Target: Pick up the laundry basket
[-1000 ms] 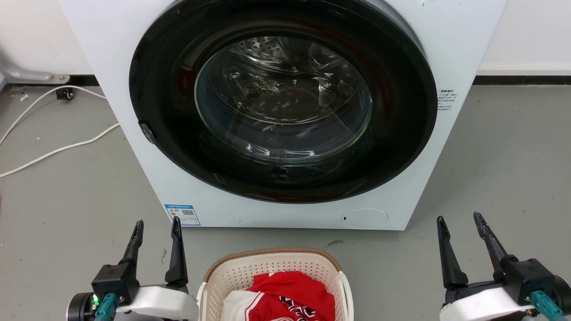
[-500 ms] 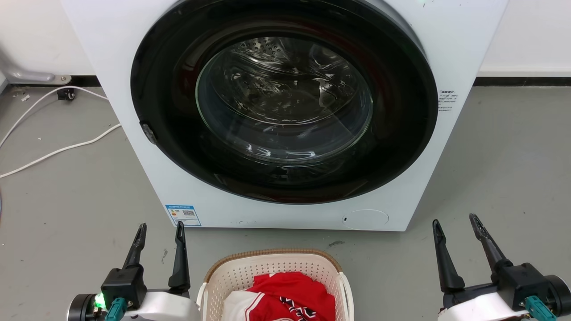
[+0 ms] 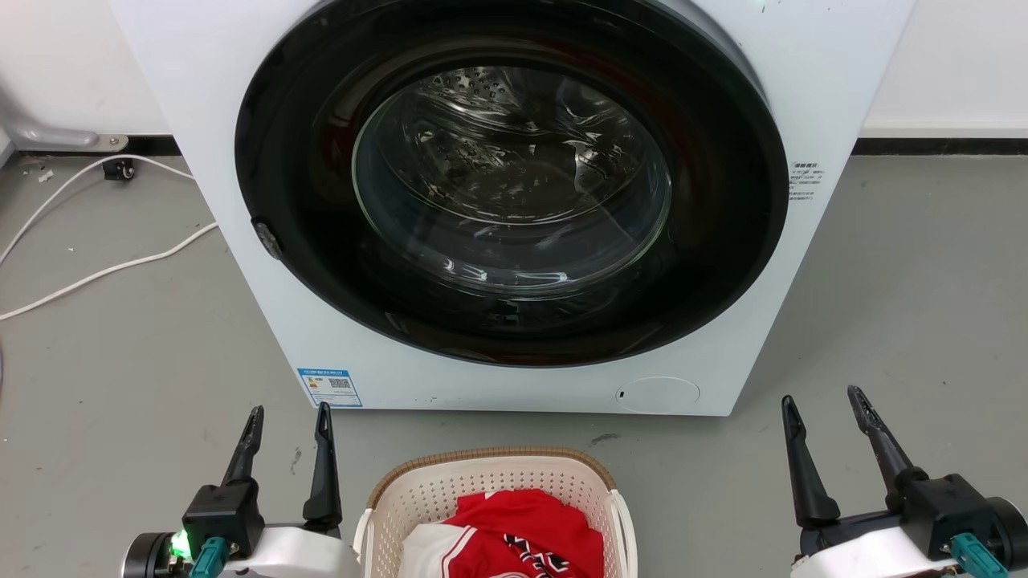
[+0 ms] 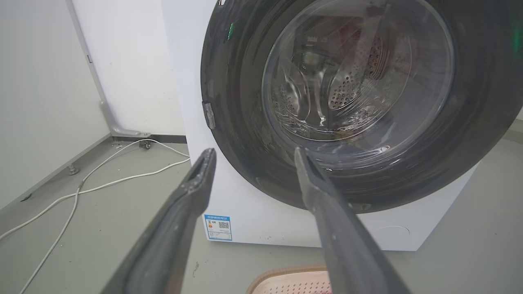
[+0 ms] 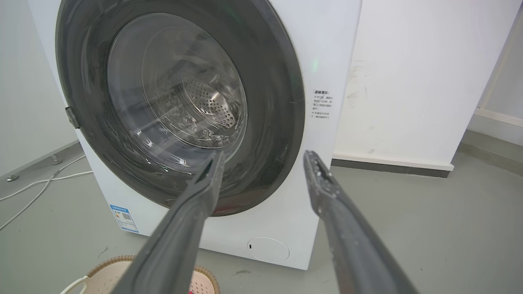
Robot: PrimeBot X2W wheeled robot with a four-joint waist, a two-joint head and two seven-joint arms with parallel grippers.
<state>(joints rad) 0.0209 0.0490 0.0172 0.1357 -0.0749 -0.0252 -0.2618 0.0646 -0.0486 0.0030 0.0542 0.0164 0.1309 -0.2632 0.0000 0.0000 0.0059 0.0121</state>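
Head view has the laundry basket (image 3: 490, 482) on the floor (image 3: 120, 361) between left tool (image 3: 290, 408) and right tool (image 3: 821, 394) — both spread, empty — red garment (image 3: 522, 522) inside; wrist views catch its rim. Blue QR sticker (image 3: 328, 387) on the washing machine (image 3: 723, 353): illegible

I log: laundry basket (image 3: 482, 482) on floor (image 3: 120, 377) before me, clothes (image 3: 522, 526) in it, washing machine (image 3: 514, 201) behind. My left gripper (image 3: 289, 408) just left of it, right gripper (image 3: 820, 394) well right.
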